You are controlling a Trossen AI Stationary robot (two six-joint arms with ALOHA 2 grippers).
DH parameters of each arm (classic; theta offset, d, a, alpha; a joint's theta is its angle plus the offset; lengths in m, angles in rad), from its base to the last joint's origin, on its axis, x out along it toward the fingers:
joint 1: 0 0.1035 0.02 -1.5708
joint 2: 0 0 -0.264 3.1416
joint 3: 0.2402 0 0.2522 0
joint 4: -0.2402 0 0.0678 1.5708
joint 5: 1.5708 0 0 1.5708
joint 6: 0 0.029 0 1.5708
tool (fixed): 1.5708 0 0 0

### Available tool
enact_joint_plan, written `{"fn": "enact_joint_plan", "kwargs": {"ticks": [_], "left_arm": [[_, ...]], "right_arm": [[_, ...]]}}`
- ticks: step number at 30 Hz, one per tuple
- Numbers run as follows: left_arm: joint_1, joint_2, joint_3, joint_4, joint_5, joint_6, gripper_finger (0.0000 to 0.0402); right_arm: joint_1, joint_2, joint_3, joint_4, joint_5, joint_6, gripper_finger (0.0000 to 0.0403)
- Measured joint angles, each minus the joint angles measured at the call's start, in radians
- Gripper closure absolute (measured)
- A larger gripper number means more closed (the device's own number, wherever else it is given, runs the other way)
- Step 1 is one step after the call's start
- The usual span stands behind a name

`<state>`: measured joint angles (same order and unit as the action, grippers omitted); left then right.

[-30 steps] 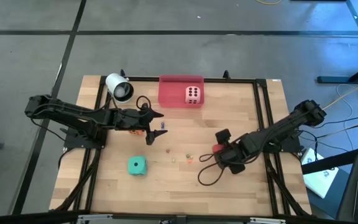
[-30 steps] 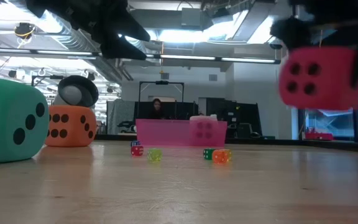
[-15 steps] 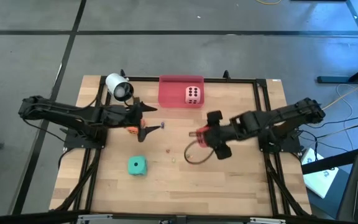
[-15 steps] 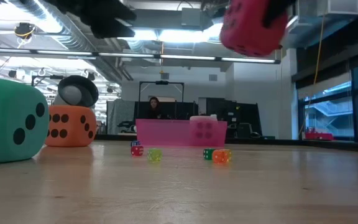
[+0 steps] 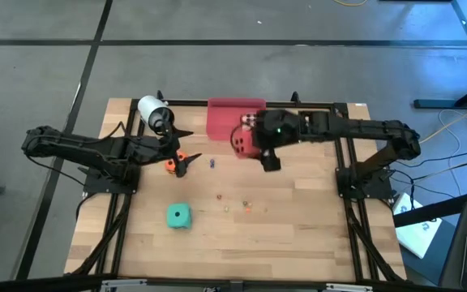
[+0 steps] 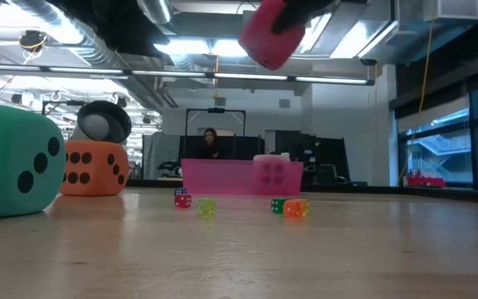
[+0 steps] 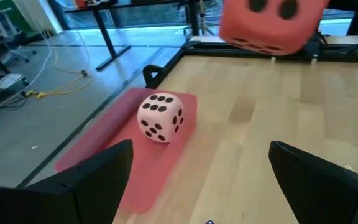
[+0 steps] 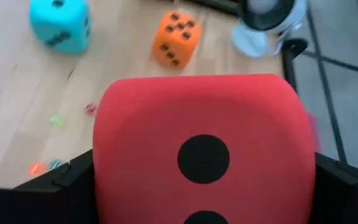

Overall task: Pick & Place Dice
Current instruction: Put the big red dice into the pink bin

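Between your right gripper's (image 5: 250,144) dark fingers sits the soft red cube die with dark pips (image 5: 242,142), clamped wide and carried high. A second ago it hung low at the table's right side; now you've swung it across to the flat pink rectangular tray's (image 5: 221,118) front edge, near the pale pink die (image 7: 160,117) already lying there. That puts you close to a drop, I'd say. A cube has no long axis; one dotted face looks back at your wrist. Your left gripper (image 5: 183,149) waits spread open above the orange die (image 5: 171,165).
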<state>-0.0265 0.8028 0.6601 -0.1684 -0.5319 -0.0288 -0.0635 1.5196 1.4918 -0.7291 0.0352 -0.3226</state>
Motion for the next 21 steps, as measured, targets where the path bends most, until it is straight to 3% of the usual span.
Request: {"fn": "enact_joint_plan", "kwargs": {"ticks": [12,21], "left_arm": [[0.0,0.003,0.0,0.007,0.083,-0.02,0.0029],[0.0,0.021,0.0,0.006,0.084,-0.016,0.0029]], "right_arm": [[-0.25,0.147,0.012,0.16,-0.117,-0.081,0.0036],[-0.323,0.394,0.342,0.006,-0.135,-0.165,0.0036]]}}
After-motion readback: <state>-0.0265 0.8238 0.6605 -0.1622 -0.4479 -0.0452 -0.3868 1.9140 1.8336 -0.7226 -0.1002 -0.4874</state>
